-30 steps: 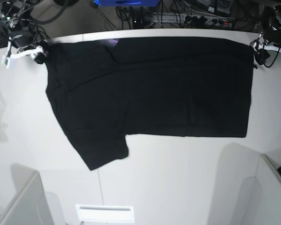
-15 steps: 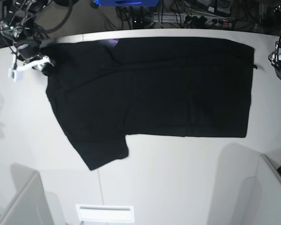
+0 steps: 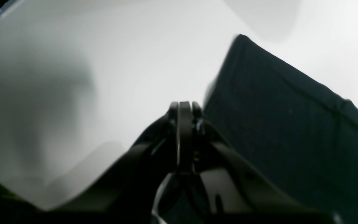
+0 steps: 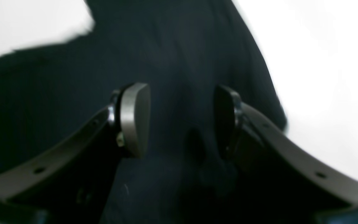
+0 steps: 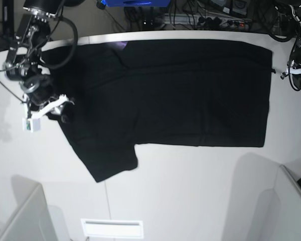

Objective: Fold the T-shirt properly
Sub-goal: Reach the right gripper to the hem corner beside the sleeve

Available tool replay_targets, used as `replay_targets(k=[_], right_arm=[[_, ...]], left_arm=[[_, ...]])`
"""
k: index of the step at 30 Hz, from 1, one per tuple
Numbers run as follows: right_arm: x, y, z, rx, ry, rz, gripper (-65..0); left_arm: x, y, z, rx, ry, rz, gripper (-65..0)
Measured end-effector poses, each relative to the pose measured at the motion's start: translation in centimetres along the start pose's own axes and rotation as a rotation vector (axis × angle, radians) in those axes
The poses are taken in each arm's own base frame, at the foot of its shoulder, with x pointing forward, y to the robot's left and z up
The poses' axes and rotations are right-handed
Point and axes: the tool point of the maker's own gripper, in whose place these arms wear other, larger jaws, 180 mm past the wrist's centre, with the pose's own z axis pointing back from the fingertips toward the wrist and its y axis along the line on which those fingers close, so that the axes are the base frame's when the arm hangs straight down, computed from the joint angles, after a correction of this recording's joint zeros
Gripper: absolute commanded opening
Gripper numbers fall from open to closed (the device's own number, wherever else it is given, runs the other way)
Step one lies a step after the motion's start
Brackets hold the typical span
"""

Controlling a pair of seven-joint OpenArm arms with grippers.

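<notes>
The black T-shirt (image 5: 165, 95) lies folded lengthwise on the white table (image 5: 190, 191), hem to the right and one sleeve (image 5: 113, 163) pointing to the front. A sliver of purple print (image 5: 120, 46) shows near the far edge. My right gripper (image 5: 60, 111) hovers at the shirt's left edge. In the right wrist view this right gripper (image 4: 182, 121) is open, with black cloth (image 4: 57, 93) under the gap and nothing pinched. My left gripper (image 5: 294, 75) is off the cloth, just right of the hem's far corner. The left wrist view shows the left gripper (image 3: 184, 107) shut and empty, the shirt (image 3: 291, 124) beside it.
Cables and a power strip (image 5: 220, 20) run behind the table's far edge, beside a blue object (image 5: 133, 2). Grey panels stand at the front left (image 5: 20, 216) and front right (image 5: 286, 206). A white slotted plate (image 5: 112, 228) sits at the front edge.
My right gripper moved from the shirt's far left corner toward the front along its left edge. My left gripper drew away to the right of the hem and closed.
</notes>
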Motion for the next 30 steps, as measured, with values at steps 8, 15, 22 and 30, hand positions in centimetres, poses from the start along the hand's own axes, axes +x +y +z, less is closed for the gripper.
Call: replay_targets(k=[8, 15, 22, 30], right_arm=[[4.3, -2.3, -7.2, 0.016, 0.048, -0.131, -32.4], [6.5, -1.8, -13.5, 0.041, 0.139, -0.093, -28.2], [6.2, -3.1, -17.4, -0.022, 0.184, -0.071, -24.5], [4.2, -3.8, -19.1, -0.074, 0.209, 0.002, -24.5]], left_arm=[[0.0, 0.2, 0.1, 0.006, -0.001, 0.001, -65.0], [0.1, 0.5, 0.2, 0.018, -0.001, -0.003, -65.0], [1.0, 2.3, 0.9, 0.067, -0.033, 0.015, -65.0], [1.6, 3.6, 1.5, 0.105, -0.055, 0.024, -65.0]])
